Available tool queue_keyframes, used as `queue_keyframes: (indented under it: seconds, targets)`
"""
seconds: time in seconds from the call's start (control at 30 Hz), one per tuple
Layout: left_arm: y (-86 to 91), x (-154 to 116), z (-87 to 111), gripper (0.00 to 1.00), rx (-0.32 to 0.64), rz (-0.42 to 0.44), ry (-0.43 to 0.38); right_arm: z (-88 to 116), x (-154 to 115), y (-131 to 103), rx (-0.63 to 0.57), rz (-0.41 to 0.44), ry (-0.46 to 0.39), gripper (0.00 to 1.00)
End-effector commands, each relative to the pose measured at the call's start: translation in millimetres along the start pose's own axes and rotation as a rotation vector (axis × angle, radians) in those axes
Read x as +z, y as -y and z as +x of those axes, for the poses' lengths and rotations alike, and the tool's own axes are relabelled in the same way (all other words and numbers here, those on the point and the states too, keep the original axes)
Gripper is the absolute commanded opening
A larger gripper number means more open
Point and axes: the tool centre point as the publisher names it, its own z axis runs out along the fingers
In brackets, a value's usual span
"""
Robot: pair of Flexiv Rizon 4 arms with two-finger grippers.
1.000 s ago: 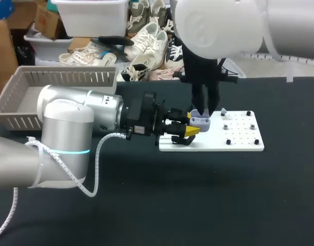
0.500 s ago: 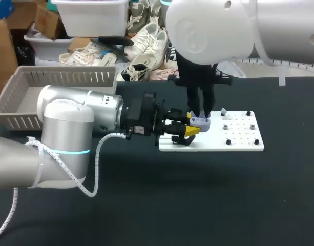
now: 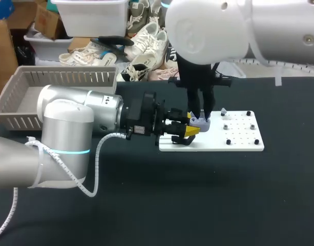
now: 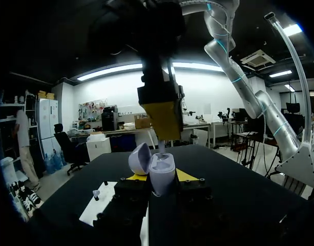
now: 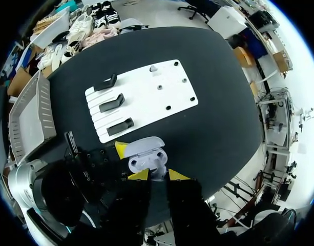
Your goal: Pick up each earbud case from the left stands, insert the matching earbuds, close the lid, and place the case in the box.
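Lavender earbud case (image 3: pixel 200 122) clamped in left gripper (image 3: pixel 191 129), lid (image 4: pixel 139 158) open, over the left end of the white board (image 3: pixel 238 144).

Left gripper came in horiz., its yellow tips pressed on both sides of the case body, so it was closed on the case. Right gripper (image 3: pixel 200 116) hung vert. directly above the case, tips nearly together w/ a small pale earbud (image 4: pixel 161 147) pinched btwn them at the case's open top. Three black stands (image 5: pixel 114 102) sat in a row on the board. Grey basket (image 3: pixel 23 102) lay well apart, at the far-left corner of the black table (image 3: pixel 208 205).
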Motion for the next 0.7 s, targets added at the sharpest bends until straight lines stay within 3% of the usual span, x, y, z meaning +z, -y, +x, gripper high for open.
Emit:
queue_keyframes:
  seconds: [0.03, 0.7]
  targets:
    - [-1.3, 0.3, 0.6, 0.0, 0.0, 0.003, 0.0, -1.4, 0.0, -1.2, 0.003, 0.008, -0.007, 0.0]
    - [-1.3, 0.3, 0.6, 0.0, 0.0, 0.003, 0.0, -5.6, 9.0, 2.0, 0.023, 0.023, -0.021, 0.0]
